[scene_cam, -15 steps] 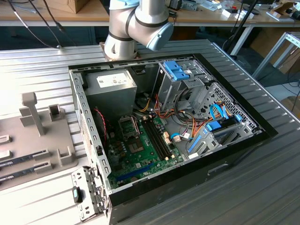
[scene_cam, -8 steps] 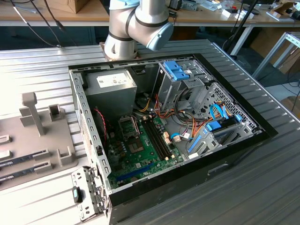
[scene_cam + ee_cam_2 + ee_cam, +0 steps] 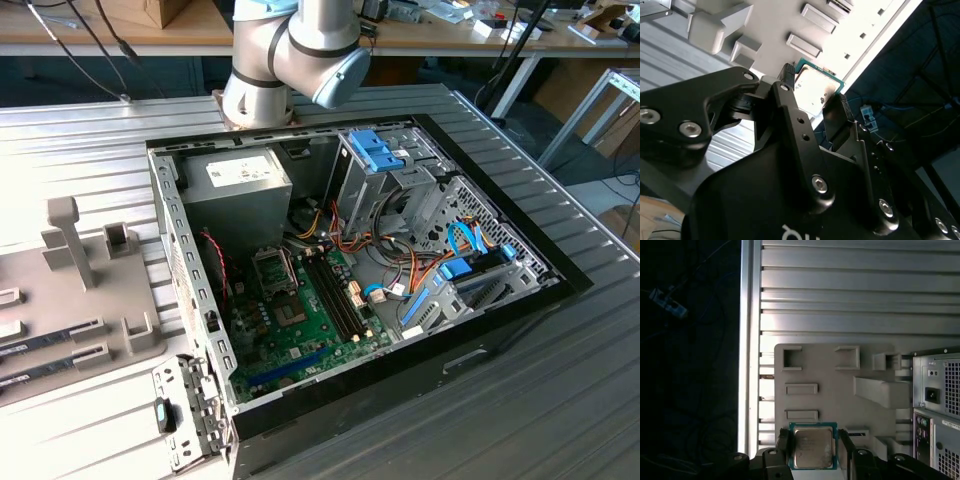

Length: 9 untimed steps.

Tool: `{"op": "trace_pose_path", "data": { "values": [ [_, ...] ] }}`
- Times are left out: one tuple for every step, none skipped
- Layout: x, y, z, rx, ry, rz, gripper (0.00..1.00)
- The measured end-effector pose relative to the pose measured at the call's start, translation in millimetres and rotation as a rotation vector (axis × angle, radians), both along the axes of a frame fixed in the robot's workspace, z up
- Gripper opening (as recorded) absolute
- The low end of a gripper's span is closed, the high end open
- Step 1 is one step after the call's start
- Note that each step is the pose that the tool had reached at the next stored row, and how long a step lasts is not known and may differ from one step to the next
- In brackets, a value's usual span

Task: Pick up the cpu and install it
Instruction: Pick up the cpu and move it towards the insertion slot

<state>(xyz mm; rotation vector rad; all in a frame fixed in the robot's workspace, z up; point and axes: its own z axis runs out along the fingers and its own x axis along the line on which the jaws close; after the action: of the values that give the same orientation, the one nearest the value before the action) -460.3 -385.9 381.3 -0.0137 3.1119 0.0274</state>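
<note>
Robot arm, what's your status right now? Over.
Tool shut on the cpu. Held over the grey fixture tray, not yet at the computer case. Nothing blocking seen.

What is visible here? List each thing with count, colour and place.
flat square metal-topped cpu: one, silver with green rim, held in the gripper.
moulded plastic holder tray: one, grey, on the table at the exterior view's left.
open computer case: one, black, on the table.
motherboard: one, green, inside the case.
ribbed metal table: one, silver, under everything.
robot arm: one, grey, beyond the case.
gripper: one, black, shut on the cpu.
</note>
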Motion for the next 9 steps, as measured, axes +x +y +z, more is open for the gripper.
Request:
{"op": "trace_pose_path", "data": {
  "values": [
    [0.0, 0.0, 1.3, 0.0, 0.0001, 0.0, 0.47],
    [0.0, 0.0, 2.6, 0.0, 0.0, 0.0, 0.47],
    [0.0, 0.0, 3.7, 0.0, 0.0, 0.0, 0.47],
    [0.0, 0.0, 5.0, 0.0, 0.0001, 0.0, 0.47],
    [0.0, 0.0, 6.1, 0.0, 0.0001, 0.0, 0.47],
    [0.0, 0.0, 6.7, 0.0, 0.0, 0.0, 0.47],
    [0.0, 0.0, 7.4, 0.0001, -0.0001, 0.0, 0.47],
    [0.0, 0.0, 8.1, 0.0, 0.0, 0.0, 0.47],
    [0.0, 0.0, 8.8, 0.0, 0.0001, 0.0, 0.47]
  ]
}}
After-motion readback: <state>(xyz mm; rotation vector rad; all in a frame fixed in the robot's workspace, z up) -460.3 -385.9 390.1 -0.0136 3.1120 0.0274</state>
